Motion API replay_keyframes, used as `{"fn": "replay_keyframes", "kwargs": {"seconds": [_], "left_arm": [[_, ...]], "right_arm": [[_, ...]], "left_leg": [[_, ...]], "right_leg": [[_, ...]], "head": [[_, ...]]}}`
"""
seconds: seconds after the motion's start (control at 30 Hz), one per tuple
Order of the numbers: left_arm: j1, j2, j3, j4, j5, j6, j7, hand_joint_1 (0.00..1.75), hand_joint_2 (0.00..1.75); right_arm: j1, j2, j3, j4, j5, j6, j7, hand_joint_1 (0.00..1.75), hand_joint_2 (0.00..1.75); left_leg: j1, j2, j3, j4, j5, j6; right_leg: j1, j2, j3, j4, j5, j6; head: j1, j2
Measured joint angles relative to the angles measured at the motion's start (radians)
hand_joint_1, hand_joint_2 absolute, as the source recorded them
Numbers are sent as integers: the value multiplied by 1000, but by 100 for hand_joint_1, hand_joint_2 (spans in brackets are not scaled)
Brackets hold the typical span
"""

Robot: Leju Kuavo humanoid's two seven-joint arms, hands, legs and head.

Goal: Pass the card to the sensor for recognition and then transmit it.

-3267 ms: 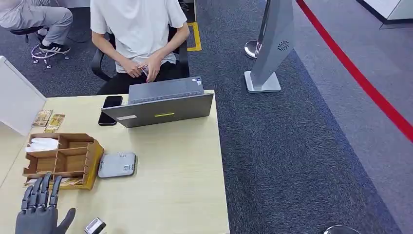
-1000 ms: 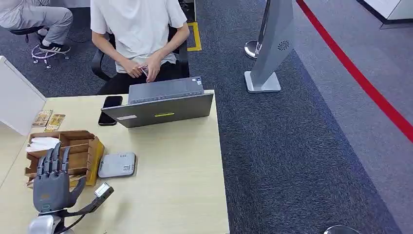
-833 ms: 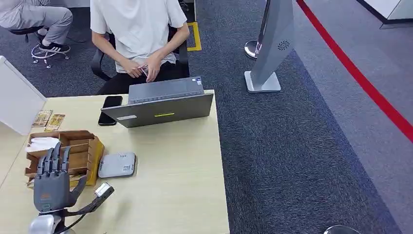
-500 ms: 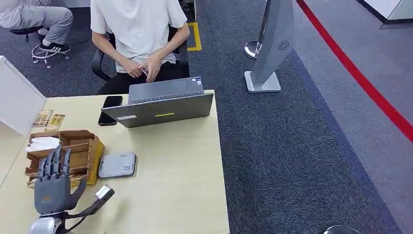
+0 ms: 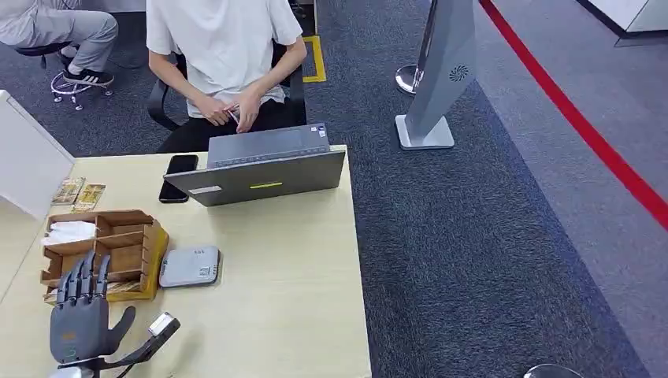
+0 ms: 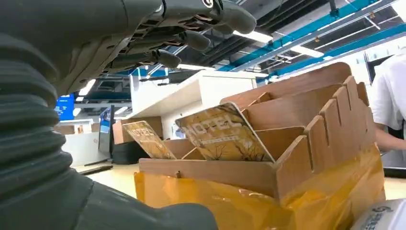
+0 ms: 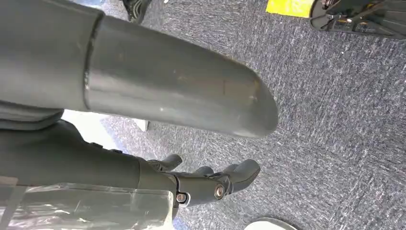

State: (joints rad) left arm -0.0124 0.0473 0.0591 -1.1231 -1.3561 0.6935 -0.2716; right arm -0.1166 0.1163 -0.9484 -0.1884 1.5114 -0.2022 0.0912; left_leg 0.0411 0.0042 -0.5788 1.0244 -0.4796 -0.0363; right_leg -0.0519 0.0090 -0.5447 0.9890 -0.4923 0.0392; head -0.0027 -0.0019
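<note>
Since 3.3 s ago the left hand (image 5: 79, 319) has risen from the near-left counter edge toward the wooden organizer, then eased back a little over the last half second; nothing else on the counter (image 5: 291, 268) has shifted, except the organizer slightly.

Left to right, head view:
- White panel (image 5: 27, 157) at the far-left edge.
- Two loose cards (image 5: 79, 194) flat on the counter just behind the organizer.
- Wooden organizer (image 5: 102, 252) with open compartments; white paper (image 5: 69, 231) in the rear-left one, yellow wrap along its near and right sides.
- Left hand hovers just in front of the organizer, palm down, fingers apart and extended toward it, thumb out to the side. Holds nothing.
- Left wrist view: two printed "HOTEL" cards (image 6: 222, 134) stand tilted in the organizer's near compartments; fingertips (image 6: 239, 17) are above them, apart from both.
- Grey sensor box (image 5: 189, 266) lies flat, just right of the organizer.
- Black phone (image 5: 178, 177) beside the open laptop (image 5: 260, 167) at the counter's far edge.
- Seated person (image 5: 224, 55) behind the laptop, hands together in lap.

Right hand (image 7: 210, 184): hangs over the carpet in the right wrist view, fingers curled inward, nothing in them.
</note>
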Motion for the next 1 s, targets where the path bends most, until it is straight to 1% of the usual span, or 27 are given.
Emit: {"fn": "replay_keyframes", "kwargs": {"seconds": [0.3,1.0], "left_arm": [[0,2,0,0,6,0,-23,0,175],[-2,2,1,0,6,0,-26,0,175]], "right_arm": [[0,0,0,0,3,0,0,0,0],[0,0,-1,0,3,0,0,0,0]], "left_leg": [[0,0,0,0,0,0],[0,0,0,0,0,0]], "right_leg": [[0,0,0,0,0,0],[0,0,0,0,0,0]], "head": [[0,0],[0,0]]}}
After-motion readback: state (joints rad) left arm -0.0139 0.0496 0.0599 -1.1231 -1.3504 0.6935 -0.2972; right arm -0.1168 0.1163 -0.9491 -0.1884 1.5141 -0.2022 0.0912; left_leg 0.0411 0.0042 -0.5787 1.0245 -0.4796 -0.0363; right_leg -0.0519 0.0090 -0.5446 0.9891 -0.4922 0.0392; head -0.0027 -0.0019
